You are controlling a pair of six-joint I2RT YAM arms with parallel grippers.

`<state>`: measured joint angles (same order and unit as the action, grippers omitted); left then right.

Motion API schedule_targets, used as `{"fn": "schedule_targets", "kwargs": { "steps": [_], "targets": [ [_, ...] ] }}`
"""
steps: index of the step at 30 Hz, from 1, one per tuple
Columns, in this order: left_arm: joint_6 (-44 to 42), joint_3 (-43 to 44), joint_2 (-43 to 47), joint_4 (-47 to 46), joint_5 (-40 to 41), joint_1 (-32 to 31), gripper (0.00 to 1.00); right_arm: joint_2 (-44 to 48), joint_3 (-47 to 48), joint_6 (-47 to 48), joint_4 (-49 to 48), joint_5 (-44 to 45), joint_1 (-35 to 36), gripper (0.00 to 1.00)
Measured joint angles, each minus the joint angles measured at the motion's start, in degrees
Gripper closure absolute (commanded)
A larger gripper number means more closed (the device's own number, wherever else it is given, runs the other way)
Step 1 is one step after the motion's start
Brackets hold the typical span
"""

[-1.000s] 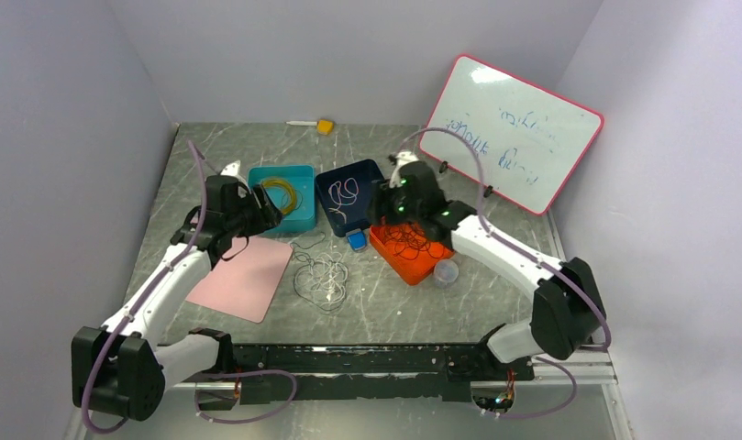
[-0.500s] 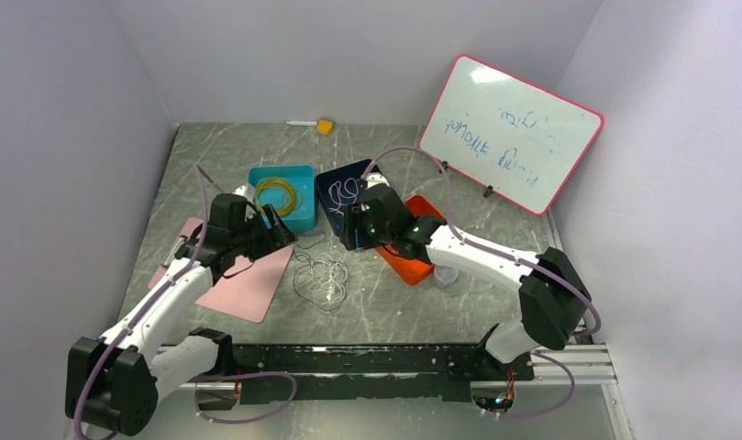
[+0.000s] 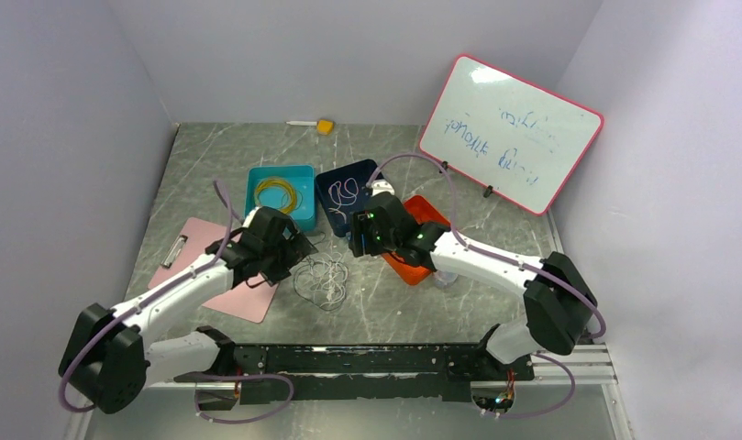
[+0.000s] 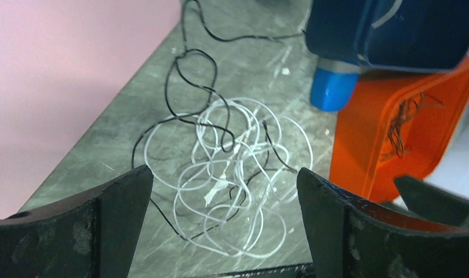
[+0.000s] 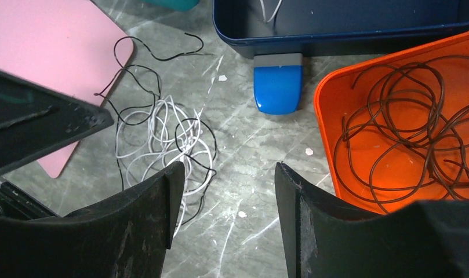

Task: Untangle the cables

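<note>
A: Okay, near first. Arm poses?

B: Both arms reach out from the near rail, elbows bent, wrists tipped down. The left claw (image 3: 289,247) is at the right edge of the pink pad (image 3: 179,263), fingers wide apart, nothing in them. The right claw (image 3: 359,229) is apart too and empty, by the near end of the navy tray (image 3: 328,186).

A: Cables?

B: The cables (image 3: 323,278) lie loose on the desk (image 3: 385,307) between the two claws, a white and black clump.

A: Room?

B: Bare desk on the near side. The pad edge is just left of them. The blue block (image 5: 277,87) and orange tray (image 5: 324,104), with brown loops (image 5: 394,127) inside, are near on the right.

A: Axis?

B: The clump is roughly round. One black strand trails off its far side towards the teal tray (image 3: 257,174), so the long axis runs near to far.
</note>
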<state>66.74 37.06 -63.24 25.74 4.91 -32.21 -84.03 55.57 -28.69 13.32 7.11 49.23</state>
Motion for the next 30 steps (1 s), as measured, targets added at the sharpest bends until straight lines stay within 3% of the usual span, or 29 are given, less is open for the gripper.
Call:
{"fn": "schedule_targets", "kwargs": {
  "steps": [5,18,22,27,30],
  "targets": [
    [4.8,1.7,-5.4,1.0,3.4,-0.3,0.18,1.0,-0.1,1.6,0.1,0.9,0.0,0.38],
    [7.8,4.6,-12.7,-1.2,7.8,-0.4,0.34,2.6,-0.1,4.7,0.2,3.2,0.0,0.37],
    [7.6,4.6,-13.8,-1.9,8.4,-0.4,0.46,2.8,-0.4,5.0,0.2,3.7,0.0,0.37],
    [6.5,4.8,-15.5,-2.8,8.8,-0.4,0.79,3.2,-0.5,5.2,0.3,4.0,0.0,0.37],
    [5.6,4.8,-16.0,-3.1,9.1,-0.4,0.92,3.5,-0.5,5.2,0.3,4.2,-0.1,0.37]
  ]
}}
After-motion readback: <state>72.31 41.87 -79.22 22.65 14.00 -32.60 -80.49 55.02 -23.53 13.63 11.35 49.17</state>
